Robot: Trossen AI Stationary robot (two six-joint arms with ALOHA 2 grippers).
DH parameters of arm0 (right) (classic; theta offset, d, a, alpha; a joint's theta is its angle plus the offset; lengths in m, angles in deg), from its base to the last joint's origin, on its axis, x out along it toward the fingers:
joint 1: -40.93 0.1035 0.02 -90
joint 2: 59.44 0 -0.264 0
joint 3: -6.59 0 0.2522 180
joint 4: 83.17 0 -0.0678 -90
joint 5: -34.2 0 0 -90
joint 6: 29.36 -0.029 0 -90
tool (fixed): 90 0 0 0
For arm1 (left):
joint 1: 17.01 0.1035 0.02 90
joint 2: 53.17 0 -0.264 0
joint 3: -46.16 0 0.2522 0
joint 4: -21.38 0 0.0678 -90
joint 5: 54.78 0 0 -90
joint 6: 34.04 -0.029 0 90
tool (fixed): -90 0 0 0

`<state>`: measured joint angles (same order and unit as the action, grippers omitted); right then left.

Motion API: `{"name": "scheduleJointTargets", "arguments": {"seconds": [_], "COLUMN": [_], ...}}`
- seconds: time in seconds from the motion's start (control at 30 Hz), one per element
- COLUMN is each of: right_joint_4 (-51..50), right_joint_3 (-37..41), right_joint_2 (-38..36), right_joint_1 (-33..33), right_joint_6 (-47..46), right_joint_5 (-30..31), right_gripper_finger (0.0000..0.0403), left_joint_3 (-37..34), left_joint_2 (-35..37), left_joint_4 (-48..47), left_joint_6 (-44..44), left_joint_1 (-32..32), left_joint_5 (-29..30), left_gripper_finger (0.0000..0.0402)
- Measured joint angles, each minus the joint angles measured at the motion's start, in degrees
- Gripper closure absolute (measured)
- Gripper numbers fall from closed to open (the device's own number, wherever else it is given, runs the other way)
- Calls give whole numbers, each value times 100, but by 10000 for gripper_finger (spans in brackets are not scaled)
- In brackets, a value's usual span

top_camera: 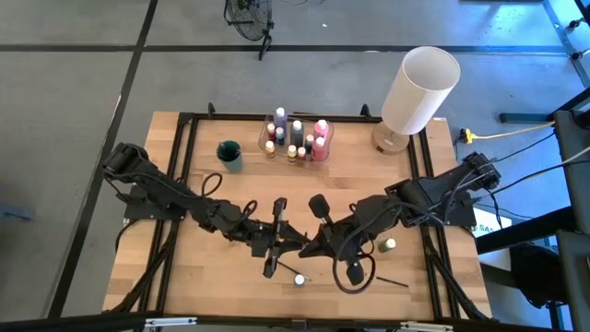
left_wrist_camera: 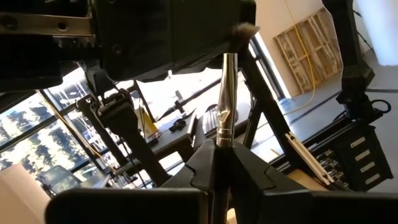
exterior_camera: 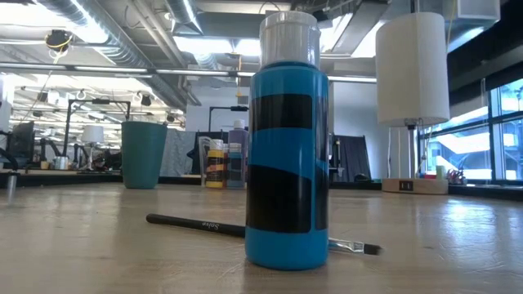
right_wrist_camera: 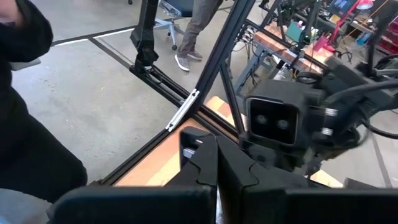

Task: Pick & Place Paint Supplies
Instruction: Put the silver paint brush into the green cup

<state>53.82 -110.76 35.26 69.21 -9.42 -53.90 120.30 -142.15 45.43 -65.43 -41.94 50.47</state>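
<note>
My left gripper and my right gripper meet tip to tip above the table's middle near side. The left one is shut on a thin paintbrush, whose metal ferrule and bristles point up at the right arm's dark body. The right gripper is shut, and nothing shows between its fingers. A blue paint bottle with a pale cap stands upright on the table, and another dark-handled brush lies flat behind it. A green bottle lies by the right arm. My left gripper pinches the paintbrush between its two fingers on the handle just below the metal ferrule. The brush runs along the fingers and sticks out past their ends, lifted clear of the table. My right gripper: I cannot tell whether it touches the brush.
A clear container holding several paint bottles stands at the far middle, a teal cup to its left and a large white cylinder at the far right. A person's legs show beyond the table.
</note>
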Motion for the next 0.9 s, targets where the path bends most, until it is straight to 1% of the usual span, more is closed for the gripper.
{"name": "scheduleJointTargets", "arguments": {"seconds": [0.13, 0.23, 0.33, 0.43, 0.5, 0.63, 0.7, 0.77, 0.8, 0.83, 0.9], "right_joint_4": [4, -13, -117, -203, -219, -279, -469, -695, -836, -968, -1167], "right_joint_3": [0, 0, 0, 0, 4, 4, 4, 4, 4, 4, 4], "right_joint_2": [0, 2, 2, 2, 2, -16, -57, -124, -167, -208, -267], "right_joint_1": [-22, -16, -16, 6, 55, 163, 264, 362, 407, 450, 540], "right_joint_6": [-49, -102, -107, -108, -107, -185, -434, -702, -795, -872, -945], "right_joint_5": [-168, -173, -195, -239, -237, -225, -62, 93, 112, 115, 133], "right_gripper_finger": [402, 402, 390, 361, 335, 274, 248, 229, 224, 220, 217], "left_joint_3": [0, 0, 0, 0, 0, 0, 0, 0, 0, 0, 0], "left_joint_2": [0, 1, -1, 1, 9, 12, 37, 132, 207, 315, 650], "left_joint_4": [-7, -27, -33, -26, -28, -129, -202, -230, -224, -273, -564], "left_joint_6": [0, -16, -22, -54, -54, 335, 417, 413, 411, 362, 0], "left_joint_1": [-32, -63, -92, -126, -158, -203, -253, -346, -389, -436, -501], "left_joint_5": [146, 202, 271, 501, 686, 1285, 1804, 2571, 3068, 3707, 5098], "left_gripper_finger": [381, 381, 381, 381, 381, 381, 381, 381, 381, 381, 381]}}
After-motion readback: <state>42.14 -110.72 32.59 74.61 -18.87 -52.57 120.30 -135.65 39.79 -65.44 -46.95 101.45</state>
